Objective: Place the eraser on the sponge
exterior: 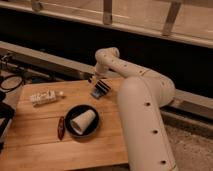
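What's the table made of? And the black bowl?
The table looks like wood: warm tan, faint plank lines, matte. The black bowl looks smooth, maybe plastic or ceramic. The gripper is at the table's far edge, by the blue sponge.
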